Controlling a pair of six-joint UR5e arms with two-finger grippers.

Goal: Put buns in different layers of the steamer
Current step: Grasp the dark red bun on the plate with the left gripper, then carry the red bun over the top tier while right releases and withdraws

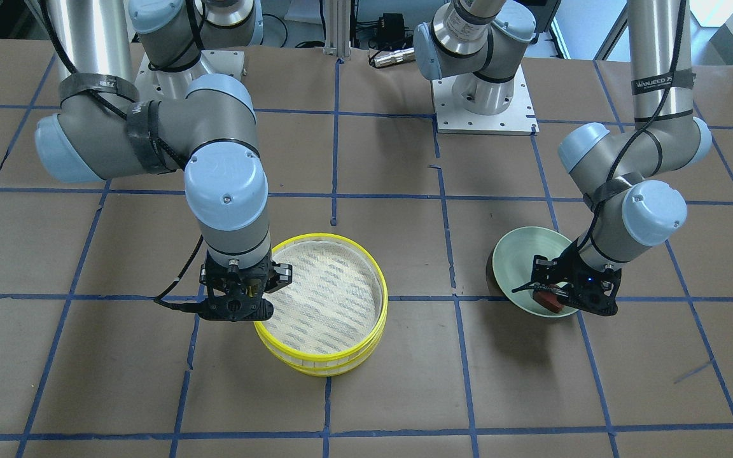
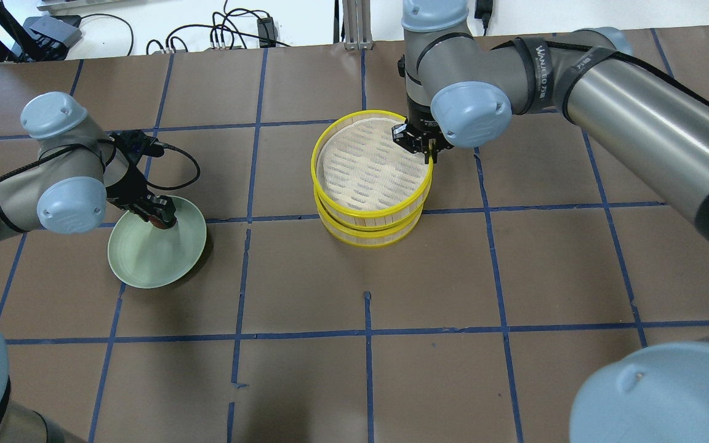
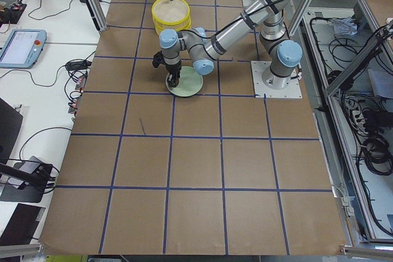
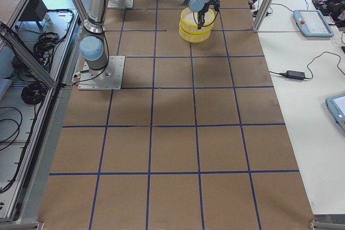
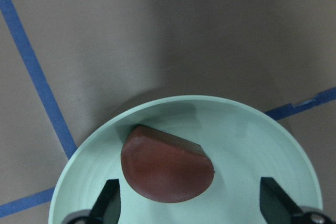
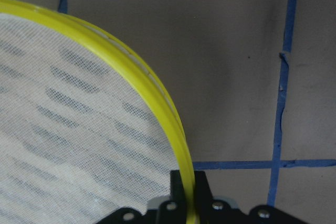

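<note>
Two yellow-rimmed steamer layers are stacked at mid table, the top layer (image 2: pixel 317 161) a little offset over the lower layer (image 2: pixel 367 239). The top layer's mesh liner is bare. My right gripper (image 2: pixel 426 151) is shut on the top layer's yellow rim (image 6: pixel 157 103), one finger inside and one outside. The dark reddish-brown bun (image 5: pixel 168 169) lies on the pale green plate (image 5: pixel 247 135). My left gripper (image 2: pixel 159 216) is low over the plate, open, with its fingers (image 5: pixel 110 203) on either side of the bun and not touching it. The white bun is hidden or out of view.
The table is brown paper with a blue tape grid. The plate (image 1: pixel 519 254) and the steamer stack (image 1: pixel 315 369) stand about one grid square apart. The arm bases (image 1: pixel 484 102) are at the robot's edge, and cables lie beyond the far edge.
</note>
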